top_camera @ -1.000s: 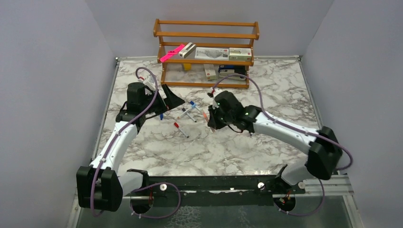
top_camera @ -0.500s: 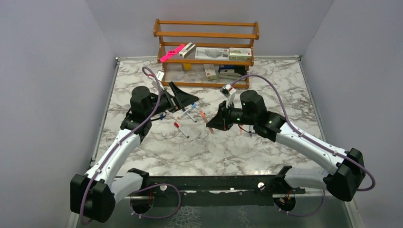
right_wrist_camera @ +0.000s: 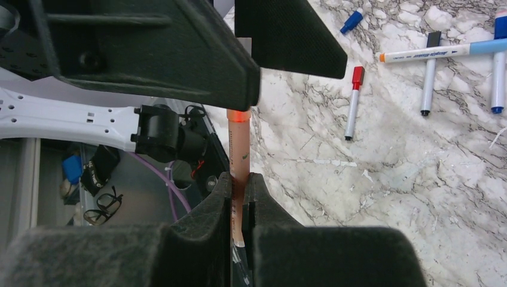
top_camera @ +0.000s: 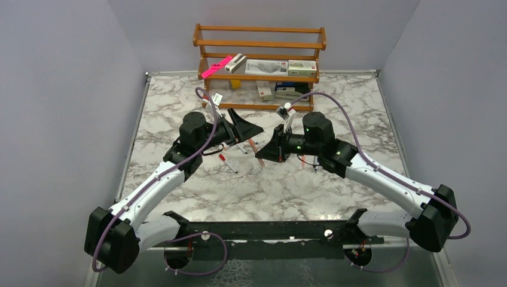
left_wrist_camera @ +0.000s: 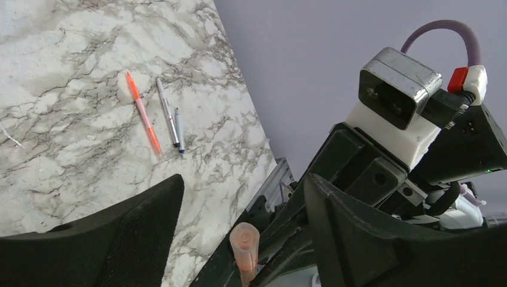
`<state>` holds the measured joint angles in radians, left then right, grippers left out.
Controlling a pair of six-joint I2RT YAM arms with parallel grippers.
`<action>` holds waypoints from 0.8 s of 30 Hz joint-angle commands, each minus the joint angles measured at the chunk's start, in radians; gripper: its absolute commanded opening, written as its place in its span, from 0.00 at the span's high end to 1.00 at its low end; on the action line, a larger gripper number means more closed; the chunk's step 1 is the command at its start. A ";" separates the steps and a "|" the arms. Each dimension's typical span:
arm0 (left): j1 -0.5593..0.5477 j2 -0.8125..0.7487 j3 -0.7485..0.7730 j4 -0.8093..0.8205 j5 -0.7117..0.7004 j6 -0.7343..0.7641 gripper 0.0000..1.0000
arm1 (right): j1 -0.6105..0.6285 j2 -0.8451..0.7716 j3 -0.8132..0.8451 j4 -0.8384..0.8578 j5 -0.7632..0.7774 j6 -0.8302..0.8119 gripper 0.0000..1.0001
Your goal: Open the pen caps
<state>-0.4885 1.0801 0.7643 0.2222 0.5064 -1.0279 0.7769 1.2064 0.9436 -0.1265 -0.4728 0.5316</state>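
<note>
My right gripper is shut on an orange pen and holds it above the table, cap end toward the left arm. The pen's translucent orange cap shows end-on in the left wrist view. My left gripper is open, its jaws standing on either side of that cap without touching it. In the top view the left gripper faces the right one over the table's middle. Other pens lie on the marble: a red-capped one, a black-tipped one and a blue one. A loose blue cap lies nearby.
A wooden rack stands at the back with boxes, a pink bar and a black stapler. Three more pens, one of them orange, lie on the marble beyond the right gripper. Grey walls close in both sides.
My right gripper has lifted the orange pen and turned it toward the left arm. My left gripper has swung right and now brackets the pen's cap end.
</note>
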 commanded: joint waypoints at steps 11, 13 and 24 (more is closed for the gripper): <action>-0.038 0.013 -0.003 0.043 -0.063 0.003 0.64 | -0.024 -0.012 0.006 0.021 0.045 0.052 0.99; -0.042 0.014 -0.002 0.040 -0.065 0.003 0.62 | -0.034 -0.016 0.003 0.019 0.049 0.061 0.99; -0.062 0.025 0.000 0.023 -0.090 0.016 0.60 | -0.061 -0.016 -0.005 0.003 0.051 0.079 0.99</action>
<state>-0.5385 1.0946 0.7643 0.2348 0.4450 -1.0260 0.7208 1.2060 0.9436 -0.1196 -0.4339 0.5976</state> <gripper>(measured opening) 0.441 0.048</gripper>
